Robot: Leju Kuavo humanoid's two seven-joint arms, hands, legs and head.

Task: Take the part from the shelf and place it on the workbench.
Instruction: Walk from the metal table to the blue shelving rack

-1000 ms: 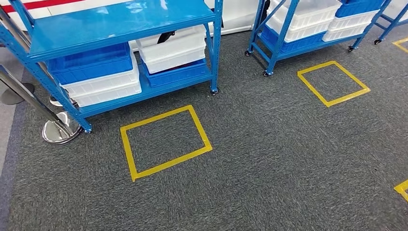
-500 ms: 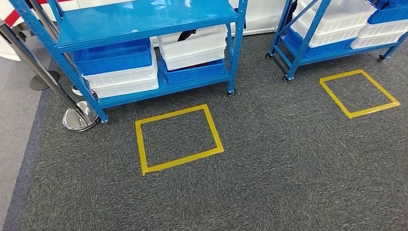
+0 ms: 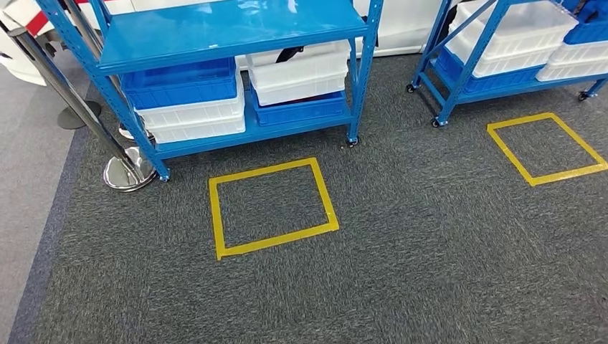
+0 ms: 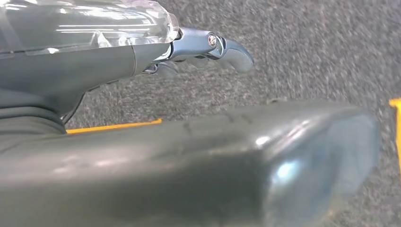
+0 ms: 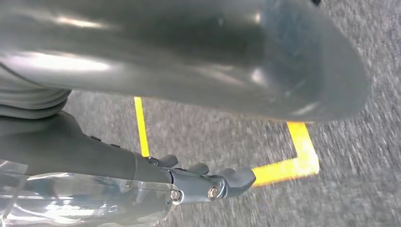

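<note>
A: Where is the part?
B: Cannot tell; the shelf (image 3: 215, 29) stands ahead, left of centre.
A: The hands?
B: Left hand (image 4: 208, 47) and right hand (image 5: 208, 182) hang empty, fingers loosely spread.

Left hand (image 4: 203, 47): glossy dark-grey thumb, clear faceted cover, blue-grey screwed fingers. Right hand (image 5: 208, 182): same build, ribbed grey cuff.

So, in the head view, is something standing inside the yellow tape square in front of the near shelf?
No, the yellow tape square encloses only bare grey carpet.
</note>
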